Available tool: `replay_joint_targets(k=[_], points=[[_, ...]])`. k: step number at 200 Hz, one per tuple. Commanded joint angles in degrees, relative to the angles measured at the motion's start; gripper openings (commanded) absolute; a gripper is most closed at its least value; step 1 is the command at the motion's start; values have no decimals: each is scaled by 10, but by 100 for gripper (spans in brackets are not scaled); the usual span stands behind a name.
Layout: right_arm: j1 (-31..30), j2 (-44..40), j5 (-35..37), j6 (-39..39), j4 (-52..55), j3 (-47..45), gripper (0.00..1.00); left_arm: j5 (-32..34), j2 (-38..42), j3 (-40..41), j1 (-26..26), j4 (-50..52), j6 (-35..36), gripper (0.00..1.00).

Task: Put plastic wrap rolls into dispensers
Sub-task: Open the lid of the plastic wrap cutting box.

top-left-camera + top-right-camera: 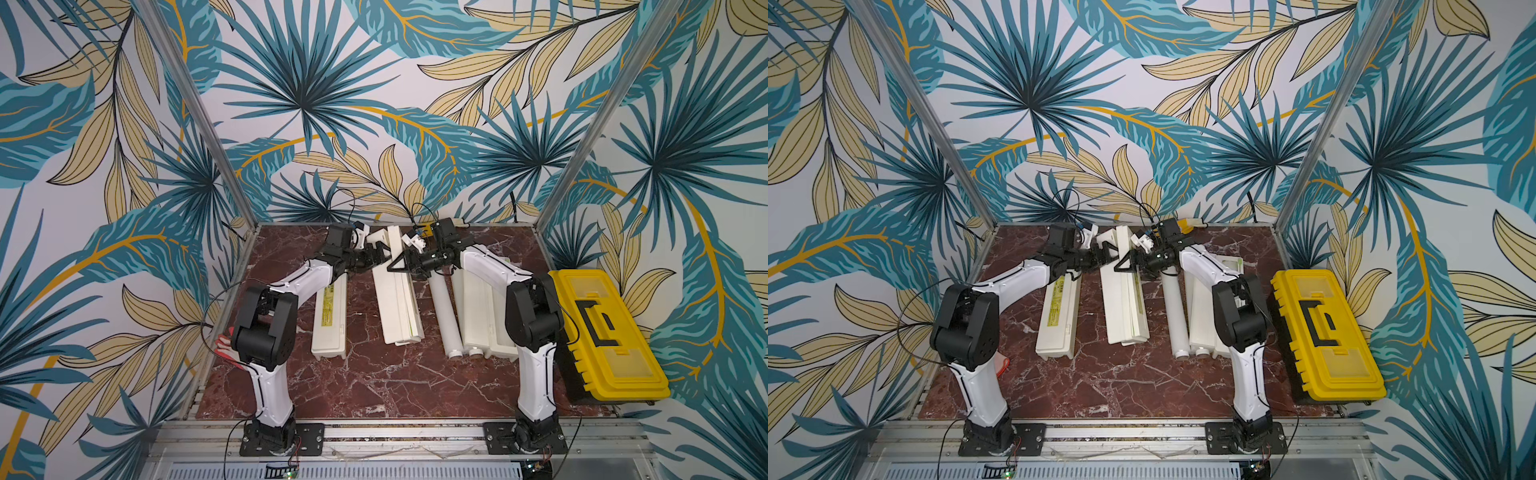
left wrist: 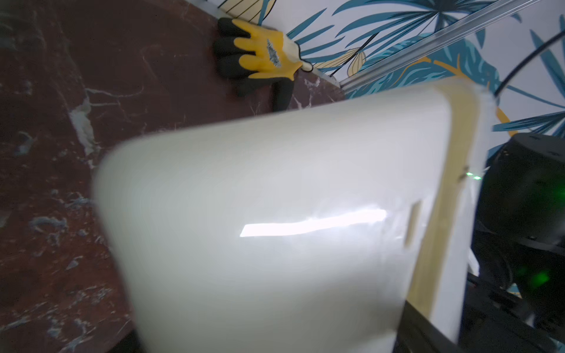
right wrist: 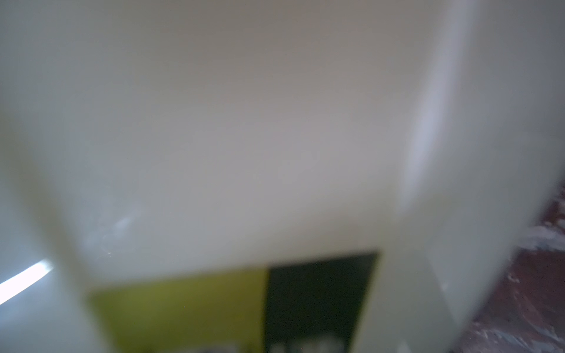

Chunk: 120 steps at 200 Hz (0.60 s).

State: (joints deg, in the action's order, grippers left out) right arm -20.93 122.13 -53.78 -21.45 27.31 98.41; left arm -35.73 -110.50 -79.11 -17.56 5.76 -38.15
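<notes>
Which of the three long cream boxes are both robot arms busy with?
The middle box: the left gripper and right gripper meet at its far end; the left box and right box lie aside.

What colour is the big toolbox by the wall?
The toolbox is bright yellow with a black handle, clearest in a top view.

Counter (image 1: pixel 374 386) is rocking dark-red marble with white veins, walls (image 1: pixel 299 104) are wearing teal and tan palm leaves, dispensers (image 1: pixel 330 345) are looking cream with yellow-green labels (image 1: pixel 331 303), toolbox (image 1: pixel 615 357) is showing yellow with a black handle (image 1: pixel 598 324).
</notes>
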Motion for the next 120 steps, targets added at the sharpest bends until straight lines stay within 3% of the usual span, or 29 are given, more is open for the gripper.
replay_joint_targets(k=[1,33,87,120], points=[[-33,-8,-73,-16,-37,2,54,38,-50,-13,-20,80,25,86],[-32,1,-44,-26,-19,4,51,39,-85,-8,-21,86,17,80],[-27,-25,36,-52,34,-8,48,103,-110,-27,-22,177,63,68],[-25,-30,45,-74,28,-20,48,142,-111,-34,-28,210,85,55]])
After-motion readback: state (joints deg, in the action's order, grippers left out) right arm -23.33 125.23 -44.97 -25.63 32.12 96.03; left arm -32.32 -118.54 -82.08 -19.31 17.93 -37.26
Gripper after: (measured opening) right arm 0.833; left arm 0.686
